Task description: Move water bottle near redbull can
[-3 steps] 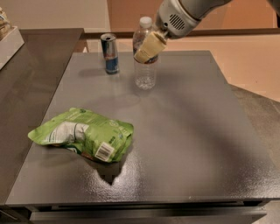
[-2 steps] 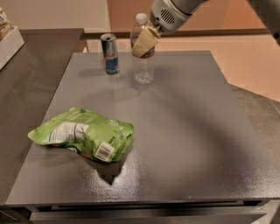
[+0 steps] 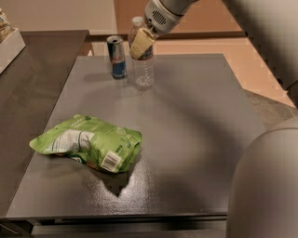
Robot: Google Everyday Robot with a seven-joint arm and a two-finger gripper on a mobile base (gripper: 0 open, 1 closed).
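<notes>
An office break area is suggested (grey worktop (image 3: 195,121), beige floor (image 3: 253,56), green snack bag (image 3: 88,144)); the tool (image 3: 141,45) is closed around the water bottle (image 3: 144,72) at the worktop's far edge.

pale grey rounded wrist housing (image 3: 163,10) with perforated grille, cream gripper (image 3: 141,43) at the water bottle (image 3: 144,69) neck.

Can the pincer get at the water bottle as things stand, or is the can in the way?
Likely yes. The pincer sits right against the upper part of the water bottle, with its arm entering from the upper right. The redbull can stands just to the left, not between them.
</notes>
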